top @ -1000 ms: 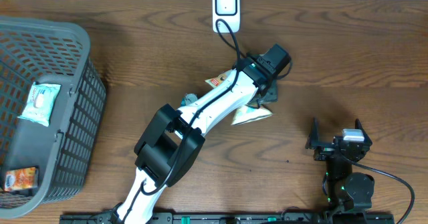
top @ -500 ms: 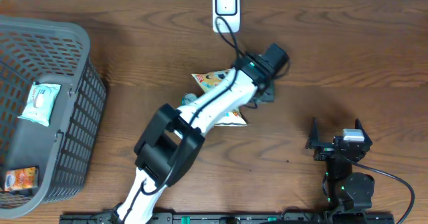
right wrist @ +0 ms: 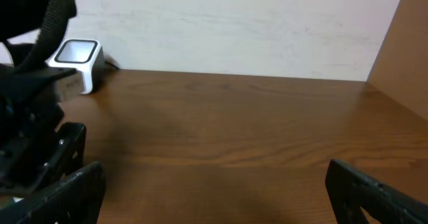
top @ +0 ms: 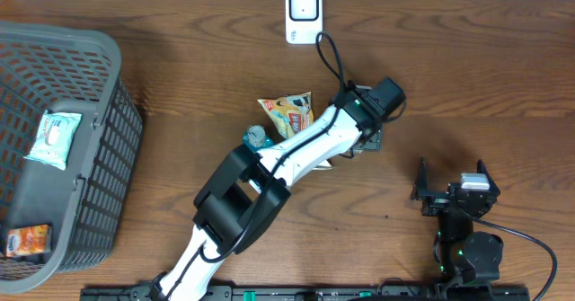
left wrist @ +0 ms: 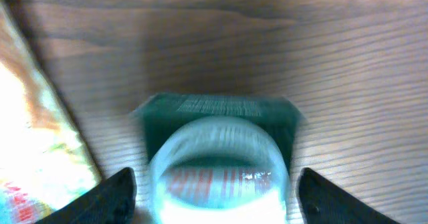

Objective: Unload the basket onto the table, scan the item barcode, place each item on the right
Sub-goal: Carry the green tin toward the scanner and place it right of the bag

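The wooden table (top: 503, 76) lies bare across its right half, from the back wall down to the right gripper (top: 449, 196), whose fingers stand wide with nothing between them. The right wrist view shows the same open run of wood toward the barcode scanner (top: 304, 12).

The left arm (top: 296, 153) stretches on a slant from the near edge to mid-table and bars the straight way from right to left. Its cable (top: 331, 54) loops between it and the scanner. Beside the arm's left flank lie a snack packet (top: 286, 114) and a small round item (top: 256, 137).

Under the left gripper (top: 367, 139) a small green-and-white box (left wrist: 217, 150) fills most of the gap between the fingers. The grey basket (top: 108, 139) walls off the left end, and a strip of bare wood runs between it and the arm.
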Action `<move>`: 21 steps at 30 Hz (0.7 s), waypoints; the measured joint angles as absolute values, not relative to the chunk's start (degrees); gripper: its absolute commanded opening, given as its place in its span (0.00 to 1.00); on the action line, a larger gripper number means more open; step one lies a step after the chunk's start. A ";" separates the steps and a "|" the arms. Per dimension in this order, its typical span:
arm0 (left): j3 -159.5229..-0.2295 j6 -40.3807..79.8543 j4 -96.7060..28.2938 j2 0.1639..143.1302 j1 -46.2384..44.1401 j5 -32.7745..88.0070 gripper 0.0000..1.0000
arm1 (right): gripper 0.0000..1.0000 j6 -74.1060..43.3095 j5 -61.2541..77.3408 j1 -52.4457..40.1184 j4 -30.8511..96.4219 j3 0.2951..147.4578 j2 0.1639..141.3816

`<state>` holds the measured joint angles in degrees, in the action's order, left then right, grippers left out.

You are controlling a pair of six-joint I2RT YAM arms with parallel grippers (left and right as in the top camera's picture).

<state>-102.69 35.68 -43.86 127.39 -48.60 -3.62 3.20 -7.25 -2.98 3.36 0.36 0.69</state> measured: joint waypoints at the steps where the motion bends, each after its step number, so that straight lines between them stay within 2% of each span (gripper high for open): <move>1: -103.31 35.00 -45.21 127.39 -48.21 -3.81 0.97 | 0.99 3.22 -7.25 -2.98 3.36 0.36 0.69; 4: -108.99 32.86 -54.00 127.68 -47.11 -3.88 0.98 | 0.99 3.20 -7.25 -2.98 3.36 0.36 0.69; 9: -130.17 27.16 -67.37 127.81 -45.34 -4.86 0.98 | 0.99 3.20 -7.25 -2.98 3.33 0.36 0.69; 14: -147.87 24.03 -75.64 121.30 -41.56 -12.60 0.98 | 0.99 3.20 -7.27 -2.98 3.33 0.36 0.69; 18: -150.36 24.73 -82.61 112.27 -33.15 -21.85 0.98 | 0.99 3.22 -7.25 -2.98 3.33 0.36 0.69; 21: -151.00 28.82 -89.01 108.07 -23.27 -26.06 0.98 | 0.99 3.20 -7.25 -2.98 3.33 0.36 0.69</move>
<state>-151.00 28.82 -89.01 108.07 -23.27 -26.06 3.20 -7.25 -2.98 3.33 0.36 0.69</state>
